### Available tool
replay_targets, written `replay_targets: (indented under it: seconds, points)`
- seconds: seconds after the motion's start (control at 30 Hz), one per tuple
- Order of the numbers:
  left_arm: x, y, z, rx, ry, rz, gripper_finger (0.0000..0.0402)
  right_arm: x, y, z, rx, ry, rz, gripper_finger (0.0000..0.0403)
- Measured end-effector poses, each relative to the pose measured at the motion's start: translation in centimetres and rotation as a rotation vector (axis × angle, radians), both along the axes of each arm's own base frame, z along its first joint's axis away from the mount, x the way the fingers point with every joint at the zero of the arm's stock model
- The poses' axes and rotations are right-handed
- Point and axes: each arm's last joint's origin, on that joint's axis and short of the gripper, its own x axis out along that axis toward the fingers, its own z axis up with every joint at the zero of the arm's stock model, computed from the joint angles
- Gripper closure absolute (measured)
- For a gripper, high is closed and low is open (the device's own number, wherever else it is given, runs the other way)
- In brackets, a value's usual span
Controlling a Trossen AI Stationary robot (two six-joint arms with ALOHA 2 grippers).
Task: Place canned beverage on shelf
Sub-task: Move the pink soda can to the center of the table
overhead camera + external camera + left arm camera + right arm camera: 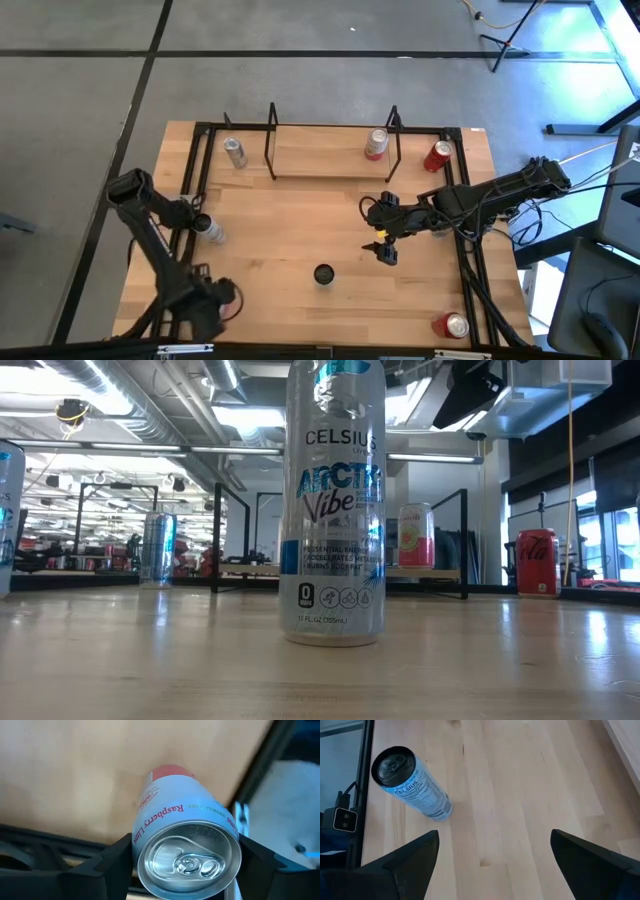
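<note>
grasp step: left gripper point(185, 865) closed around raspberry can point(185, 850) near table's point(300, 230) left rail, grip unconfirmed; right gripper point(495, 855) spread, idle; next needs lift toward shelf point(330, 160).

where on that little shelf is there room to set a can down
The shelf plank is bare from its left end frame across to the pink can standing near the right frame. The right end is crowded: a red can stands just outside on the table.

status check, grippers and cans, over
Left gripper astride raspberry lime can. Right gripper open, empty, mid-table. Shelf holds one pink can. Nothing in the way.
</note>
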Motion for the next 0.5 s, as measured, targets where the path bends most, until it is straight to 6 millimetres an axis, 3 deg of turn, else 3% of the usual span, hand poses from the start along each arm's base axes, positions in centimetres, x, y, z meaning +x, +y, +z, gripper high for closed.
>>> replay_targets:
  seconds: [0.27, 0.5]
  points:
    - [5.1, 7.1, 3.8, 0.041, -0.053, -0.004, 0.015, 0.2, 0.1, 0.1, 0.025, -0.021, -0.018, 0.0034]
    - [9.9, 14.7, 4.5, 0.042, -0.151, 0.032, 0.015, 0.9, 0.3, -0.1, 0.026, -0.039, -0.012, 0.0034]
